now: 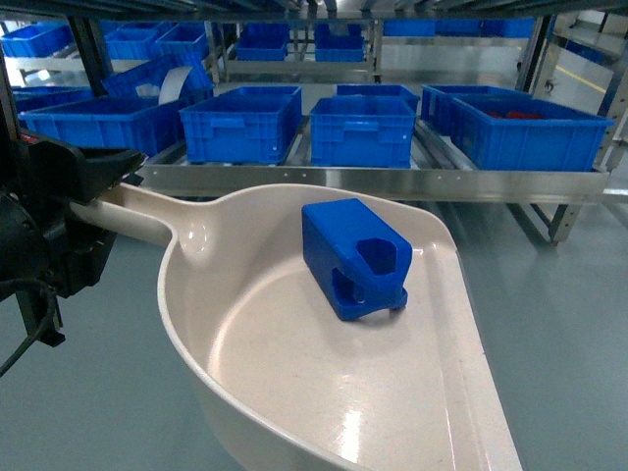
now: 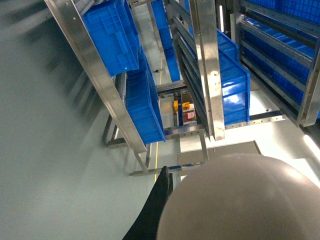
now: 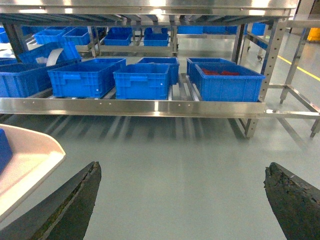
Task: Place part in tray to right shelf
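At the left edge of the head view the left tool (image 1: pixel 83 211) is a dark mass wrapped about the long handle of the tray (image 1: pixel 294 392). Its fingers are hidden behind the housing, so I cannot tell how tightly it is clenched, though the tray hanging level in mid-air suggests a firm hold on the handle. The arm comes in low from the left, wrist roughly level, keeping the scoop flat, probably so its load cannot slide toward the open front lip.

In the middle of the frame the part (image 1: pixel 355 257) lies on its side inside the tray, near the back rim, its notched end facing the lower right.

Behind, across the upper frame, runs the right shelf (image 1: pixel 392 182) with its steel front rail and blue crates (image 1: pixel 361 128); the tray is apart from it.

In the right wrist view the right tool (image 3: pixel 182 200) is released, fingers spread wide over bare floor, holding nothing, beside the tray's edge at lower left.
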`<state>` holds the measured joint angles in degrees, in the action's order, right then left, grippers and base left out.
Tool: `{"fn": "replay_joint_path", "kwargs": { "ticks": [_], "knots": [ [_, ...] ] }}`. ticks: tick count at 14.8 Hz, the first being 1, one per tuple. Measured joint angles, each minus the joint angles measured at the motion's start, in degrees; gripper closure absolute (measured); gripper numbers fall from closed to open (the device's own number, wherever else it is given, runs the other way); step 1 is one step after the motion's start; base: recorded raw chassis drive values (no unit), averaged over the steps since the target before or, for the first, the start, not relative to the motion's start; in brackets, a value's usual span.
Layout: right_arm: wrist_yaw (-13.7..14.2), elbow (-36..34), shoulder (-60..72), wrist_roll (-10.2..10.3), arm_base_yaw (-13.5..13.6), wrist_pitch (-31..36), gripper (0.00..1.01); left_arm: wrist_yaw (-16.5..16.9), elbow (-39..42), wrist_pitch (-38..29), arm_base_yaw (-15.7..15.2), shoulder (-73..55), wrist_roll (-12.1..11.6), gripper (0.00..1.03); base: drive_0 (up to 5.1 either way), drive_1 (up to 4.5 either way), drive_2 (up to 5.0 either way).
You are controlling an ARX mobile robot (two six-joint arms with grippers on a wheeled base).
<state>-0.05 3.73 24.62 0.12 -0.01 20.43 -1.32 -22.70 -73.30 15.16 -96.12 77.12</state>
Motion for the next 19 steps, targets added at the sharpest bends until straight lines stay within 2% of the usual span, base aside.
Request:
{"fn": "replay_joint_path", "kwargs": {
  "ticks": [19],
  "knots": [
    [0.0, -0.1, 0.0, 0.0, 0.0, -0.1, 0.03, 0.0, 0.0, 0.0, 0.0, 0.0, -0.4, 0.91, 0.0, 0.00, 0.0]
  ]
}}
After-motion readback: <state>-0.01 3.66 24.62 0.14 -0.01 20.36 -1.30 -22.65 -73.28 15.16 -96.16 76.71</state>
